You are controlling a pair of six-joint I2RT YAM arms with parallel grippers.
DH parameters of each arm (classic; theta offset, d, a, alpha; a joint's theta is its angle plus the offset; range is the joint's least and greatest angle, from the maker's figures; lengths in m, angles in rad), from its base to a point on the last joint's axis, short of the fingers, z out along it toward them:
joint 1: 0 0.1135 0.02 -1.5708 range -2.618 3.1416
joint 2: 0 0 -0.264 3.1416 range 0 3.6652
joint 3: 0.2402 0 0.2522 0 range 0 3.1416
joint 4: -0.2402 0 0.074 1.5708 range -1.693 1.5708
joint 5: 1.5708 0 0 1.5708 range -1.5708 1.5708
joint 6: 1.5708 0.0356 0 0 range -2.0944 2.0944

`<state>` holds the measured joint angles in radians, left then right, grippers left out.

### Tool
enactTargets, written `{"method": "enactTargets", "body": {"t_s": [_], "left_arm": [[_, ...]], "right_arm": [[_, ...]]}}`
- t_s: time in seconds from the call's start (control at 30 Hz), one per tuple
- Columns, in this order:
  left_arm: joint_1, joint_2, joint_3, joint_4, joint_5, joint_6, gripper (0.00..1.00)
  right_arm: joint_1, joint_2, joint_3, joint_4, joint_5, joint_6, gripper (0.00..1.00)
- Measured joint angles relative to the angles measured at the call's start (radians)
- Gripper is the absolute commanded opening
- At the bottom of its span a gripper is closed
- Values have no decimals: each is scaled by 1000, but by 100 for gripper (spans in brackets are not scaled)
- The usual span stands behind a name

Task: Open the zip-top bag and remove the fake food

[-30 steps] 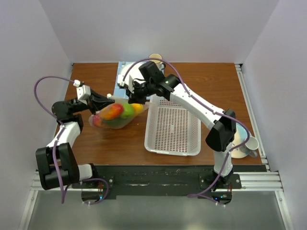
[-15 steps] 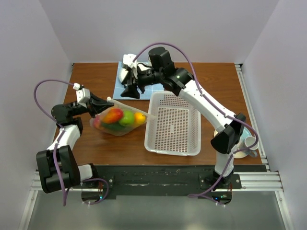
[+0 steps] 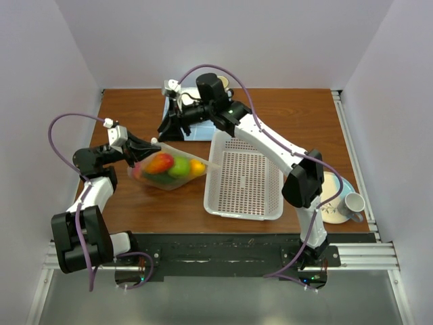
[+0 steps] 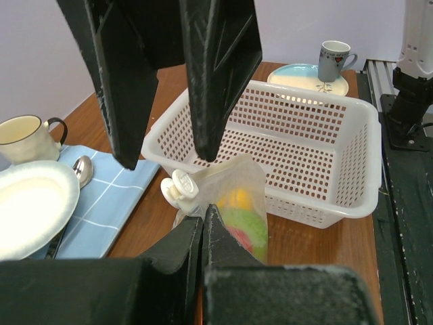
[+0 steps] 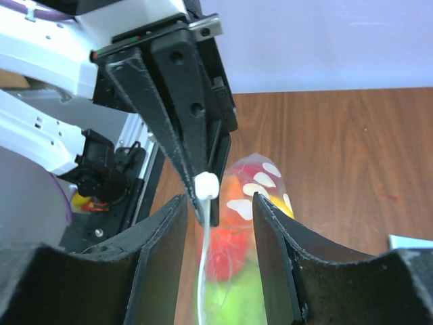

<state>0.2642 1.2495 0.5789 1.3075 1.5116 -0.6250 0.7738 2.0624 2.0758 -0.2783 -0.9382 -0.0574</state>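
The zip-top bag (image 3: pixel 157 180) hangs from my left gripper over the table, left of the basket, with the fake food (image 3: pixel 170 164) inside: red, orange, green and yellow pieces. My left gripper (image 3: pixel 147 149) is shut on the bag's left end, just below the white slider (image 4: pixel 178 189). In the left wrist view its tips (image 4: pixel 201 215) pinch the plastic. My right gripper (image 3: pixel 169 128) hovers open behind the bag, over the blue mat. In the right wrist view the right gripper (image 5: pixel 218 200) frames the slider (image 5: pixel 206 185) and the bag (image 5: pixel 260 196) between spread fingers (image 5: pixel 162 257), touching neither.
A white perforated basket (image 3: pixel 243 203) stands right of the bag. A blue mat (image 3: pixel 203 130) with a white plate (image 4: pixel 30 206), spoon (image 4: pixel 81 169) and cup (image 4: pixel 24 139) lies at the back. A mug (image 3: pixel 353 202) on a plate (image 3: pixel 335 184) sits far right.
My right gripper has opened, let go of the bag's zip edge and swung back-left over the blue mat. The bag has sagged slightly; the left gripper keeps its hold.
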Motion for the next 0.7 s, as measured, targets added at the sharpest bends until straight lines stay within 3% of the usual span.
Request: {"method": "enactTargets", "body": {"t_s": [0.27, 0.7], "left_arm": [[0, 0, -3, 0, 0, 2, 1], [0, 0, -3, 0, 0, 9, 1]], "right_arm": [[0, 27, 0, 76, -37, 104, 41], [7, 36, 2, 142, -98, 182, 41]]}}
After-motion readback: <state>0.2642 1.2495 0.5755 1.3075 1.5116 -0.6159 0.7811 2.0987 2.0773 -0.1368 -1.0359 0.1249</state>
